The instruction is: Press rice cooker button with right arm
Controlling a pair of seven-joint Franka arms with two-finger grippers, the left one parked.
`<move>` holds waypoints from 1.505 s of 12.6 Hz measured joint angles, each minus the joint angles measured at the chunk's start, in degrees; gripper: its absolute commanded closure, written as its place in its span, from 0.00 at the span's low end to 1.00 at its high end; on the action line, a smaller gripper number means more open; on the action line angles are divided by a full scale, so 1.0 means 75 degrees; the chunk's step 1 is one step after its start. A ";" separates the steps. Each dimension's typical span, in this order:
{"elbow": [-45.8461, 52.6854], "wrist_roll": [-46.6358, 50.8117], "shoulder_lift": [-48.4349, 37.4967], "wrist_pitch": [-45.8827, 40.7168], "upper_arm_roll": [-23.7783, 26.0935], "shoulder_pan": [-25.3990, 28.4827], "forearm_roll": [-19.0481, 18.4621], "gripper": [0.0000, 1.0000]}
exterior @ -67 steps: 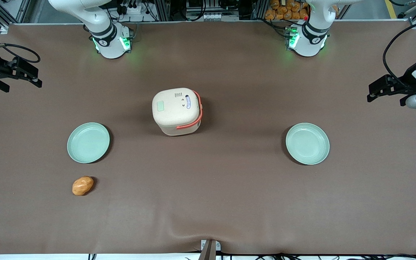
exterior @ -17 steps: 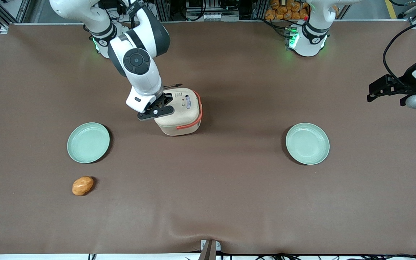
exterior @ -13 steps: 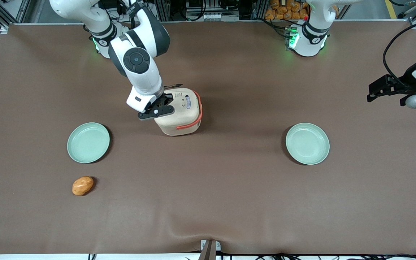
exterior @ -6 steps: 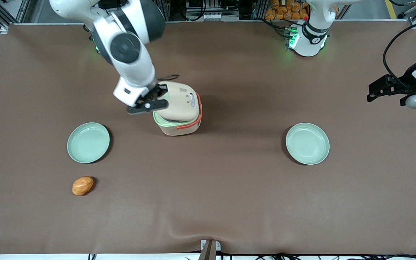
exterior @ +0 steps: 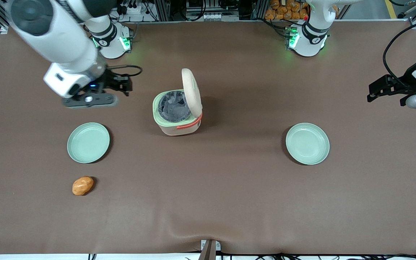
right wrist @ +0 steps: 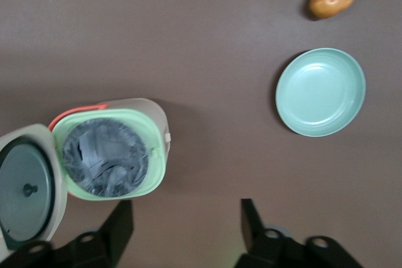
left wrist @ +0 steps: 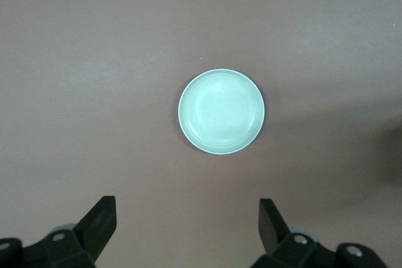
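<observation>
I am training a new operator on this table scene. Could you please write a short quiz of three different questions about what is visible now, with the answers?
1. True or false: the lid of the small cream-beige rice cooker with the orange-red handle stands open.
2. Which thing lies nearest the front camera? A) the pale green round plate B) the small orange-brown rounded lump C) the cooker
3. Fill in: the black two-finger gripper of the right arm hangs above the brown table, beside the cooker, with its fingers ____.

Key: 1 true; 2 B; 3 open.
</observation>
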 measured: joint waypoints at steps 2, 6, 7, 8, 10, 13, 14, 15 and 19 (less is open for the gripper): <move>0.0168 -0.0340 -0.0010 -0.0055 -0.0025 -0.0466 0.0004 0.00; 0.0371 -0.0514 -0.0141 -0.0074 -0.0044 -0.1243 0.0004 0.00; 0.0422 -0.0556 -0.0181 -0.0080 -0.0048 -0.1432 0.0004 0.00; 0.0463 -0.0713 -0.0224 -0.0091 -0.0051 -0.1613 0.0004 0.00; 0.0513 -0.1375 -0.0318 -0.0113 -0.0111 -0.1927 0.0002 0.00; 0.0518 -0.2574 -0.0493 -0.0237 -0.0186 -0.2533 0.0002 0.00; 0.0516 -0.2963 -0.0562 -0.0290 -0.0186 -0.2744 0.0002 0.00; 0.0516 -0.3193 -0.0635 -0.0327 -0.0169 -0.2928 0.0002 0.00; 0.0317 -0.3386 -0.1012 -0.0431 0.0838 -0.3951 -0.0236 0.00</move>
